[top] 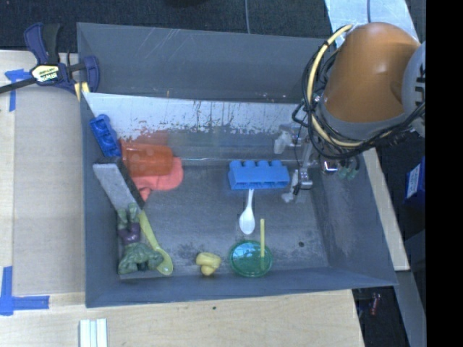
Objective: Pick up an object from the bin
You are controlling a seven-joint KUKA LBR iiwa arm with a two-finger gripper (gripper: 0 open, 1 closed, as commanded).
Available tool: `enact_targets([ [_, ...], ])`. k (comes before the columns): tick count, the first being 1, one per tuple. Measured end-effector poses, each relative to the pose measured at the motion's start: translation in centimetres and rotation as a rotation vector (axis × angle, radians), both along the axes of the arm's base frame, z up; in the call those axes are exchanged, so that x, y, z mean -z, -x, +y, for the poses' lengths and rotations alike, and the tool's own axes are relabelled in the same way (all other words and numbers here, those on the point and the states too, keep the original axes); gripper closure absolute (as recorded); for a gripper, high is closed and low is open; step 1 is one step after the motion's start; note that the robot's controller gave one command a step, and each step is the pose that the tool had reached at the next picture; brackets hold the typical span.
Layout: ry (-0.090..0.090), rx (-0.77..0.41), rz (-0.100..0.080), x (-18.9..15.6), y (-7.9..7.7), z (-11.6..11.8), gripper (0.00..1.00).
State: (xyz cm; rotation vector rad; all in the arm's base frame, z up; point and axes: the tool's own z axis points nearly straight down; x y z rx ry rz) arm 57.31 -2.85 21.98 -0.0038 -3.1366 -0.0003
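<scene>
Across the grey bin things lie scattered, not heaped. At its right side the gripper hangs low under the arm's orange cover; how wide it stands cannot be told. A red lump sits well apart at the left. Nearest is the blue brick, just left of the gripper and perhaps touching it. Its long axis runs left-right, so a short end faces the gripper. Below the brick lie a green lid and a white spoon.

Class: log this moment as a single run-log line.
gripper: at right end of blue block | grasp: none seen | nearest other: white spoon, just nearer the camera than the block
</scene>
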Motion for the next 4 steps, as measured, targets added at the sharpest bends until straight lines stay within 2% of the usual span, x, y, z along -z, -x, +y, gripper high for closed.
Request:
enact_targets([
  [1, 0.0, -0.001, -0.009, -0.5, -0.2, 0.0, 0.0],
  [2, 0.001, 0.011, -0.014, 8.2, -3.3, -0.6, 0.0],
  [3, 0.0, 0.02, -0.009, 12.0, -3.8, -0.4, 0.0],
  [4, 0.0, 0.213, -0.011, 11.9, -3.6, 1.2, 0.0],
])
